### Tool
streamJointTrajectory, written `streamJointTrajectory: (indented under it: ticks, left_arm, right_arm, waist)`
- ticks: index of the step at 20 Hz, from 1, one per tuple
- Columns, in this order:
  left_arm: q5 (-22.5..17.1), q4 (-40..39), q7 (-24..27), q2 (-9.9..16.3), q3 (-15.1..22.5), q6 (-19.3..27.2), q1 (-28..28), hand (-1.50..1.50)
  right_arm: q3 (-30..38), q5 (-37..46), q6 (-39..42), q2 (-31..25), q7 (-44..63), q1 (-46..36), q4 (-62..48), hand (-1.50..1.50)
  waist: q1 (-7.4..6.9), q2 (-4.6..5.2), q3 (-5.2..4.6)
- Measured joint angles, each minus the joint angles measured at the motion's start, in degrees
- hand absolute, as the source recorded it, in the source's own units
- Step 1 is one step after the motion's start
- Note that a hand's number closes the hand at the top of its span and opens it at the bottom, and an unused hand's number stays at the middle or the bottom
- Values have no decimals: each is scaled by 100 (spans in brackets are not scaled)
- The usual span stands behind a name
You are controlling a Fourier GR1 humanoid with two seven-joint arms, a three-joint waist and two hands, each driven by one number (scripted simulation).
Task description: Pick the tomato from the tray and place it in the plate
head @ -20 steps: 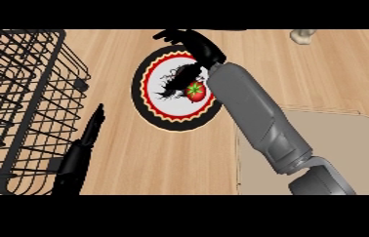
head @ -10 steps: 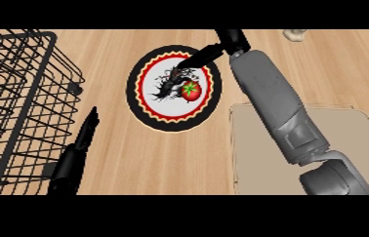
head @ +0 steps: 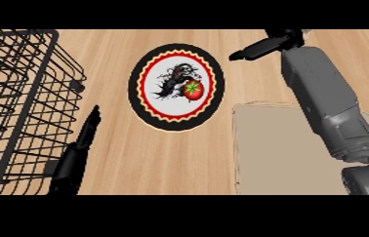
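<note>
Wooden counter [head: 216,50]: small red tomato [head: 192,89] sits on round black-rimmed plate [head: 139,89], left of right hand [head: 263,47], fingers straight, empty. Left hand [head: 85,136] open. Risk: tomato rolls off plate.

You're at a kitchen counter: wooden top [head: 216,153], wire rack [head: 36,99] beside your left hand [head: 83,138].

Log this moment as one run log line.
tomato: on plate | right hand: open, clear of plate | left hand: open by wire basket
</note>
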State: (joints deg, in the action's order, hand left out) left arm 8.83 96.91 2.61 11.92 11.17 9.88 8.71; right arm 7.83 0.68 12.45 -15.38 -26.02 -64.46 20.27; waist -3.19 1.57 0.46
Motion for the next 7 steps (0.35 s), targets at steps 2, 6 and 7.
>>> streamJointTrajectory:
  ticks: [2, 6, 7]
  left_arm:
    - [1, -21, 22, -10, 5, -9, -23, 0]
    - [-21, -31, 44, -12, 31, -56, -72, 0]
    - [3, -38, 50, -16, 39, -41, -89, 0]
  right_arm:
    - [13, 35, 170, -188, -219, 15, -110, -150]
    - [54, 81, 398, -467, -518, 35, -345, -150]
    - [74, 81, 470, -553, -559, 22, -407, -150]
  waist:
    - [-22, 5, 9]
    - [-74, 24, 7]
    - [-93, 32, 8]
